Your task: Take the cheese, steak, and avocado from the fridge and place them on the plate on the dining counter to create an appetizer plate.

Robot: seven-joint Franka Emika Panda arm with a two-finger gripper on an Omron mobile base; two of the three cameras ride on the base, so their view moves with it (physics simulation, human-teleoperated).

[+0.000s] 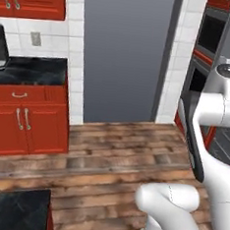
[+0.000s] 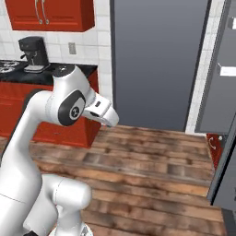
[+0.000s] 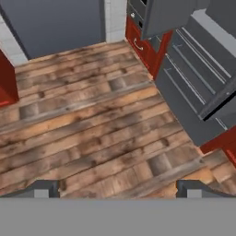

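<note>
Fridge (image 3: pixel 193 87) stands at right of the scene, grey, seen in hand view beside a red cabinet (image 3: pixel 144 46). Gripper (image 3: pixel 117 189) hangs over the wooden floor (image 3: pixel 92 124), jaws spread wide, nothing between them. Dining counter (image 1: pixel 12 209), black top, sits at near left in left base view.

Worn, knotty wood plank floor (image 3: pixel 92 124) below the jaws. Glossy red cabinets (image 1: pixel 28 119); glossy black marbled counter (image 1: pixel 29 70). Matt grey fridge (image 3: pixel 193 92) beyond.
</note>
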